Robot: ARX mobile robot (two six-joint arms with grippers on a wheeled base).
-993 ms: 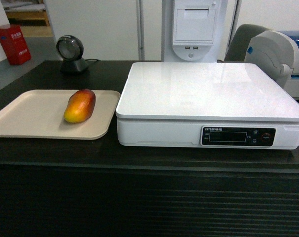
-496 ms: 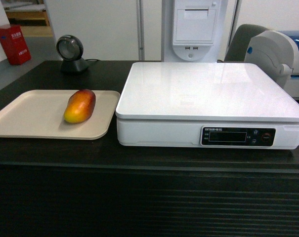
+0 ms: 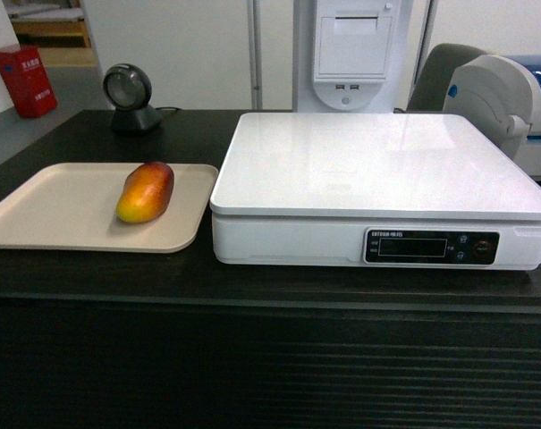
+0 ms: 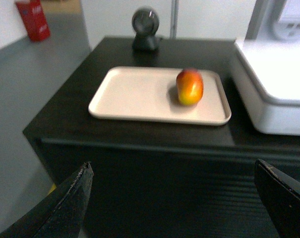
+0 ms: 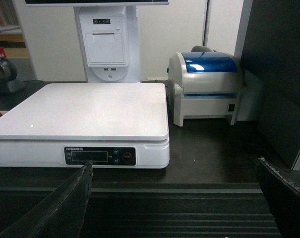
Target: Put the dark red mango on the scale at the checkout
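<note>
Dark red mango point(image 3: 145, 191): lying on its side on the beige tray point(image 3: 55, 207), toward the tray's right edge, red end pointing to the counter's back edge and yellow-orange end toward the front; touching nothing but the tray.
Beige tray: sitting flat on the left part of the checkout point(image 3: 270, 295), its right edge just beside the scale point(image 3: 377, 192) but apart from it.
Scale: occupying the middle and right of the counter, its white platform showing bare, its dark display panel point(image 3: 431, 247) facing the counter's front edge.
Checkout: showing its dark flat top and ribbed front below.
Left gripper point(image 4: 174, 198): hanging in front of the counter's front left corner, fingers spread wide apart, gripping nothing, well short of the mango.
Right gripper point(image 5: 174, 198): hovering before the counter's front edge facing the scale, fingers likewise spread wide and holding nothing.
Scanner point(image 3: 130, 96): standing at the back left corner of the counter.
Label printer point(image 5: 205, 87): sitting near the back right edge, beside the scale.
</note>
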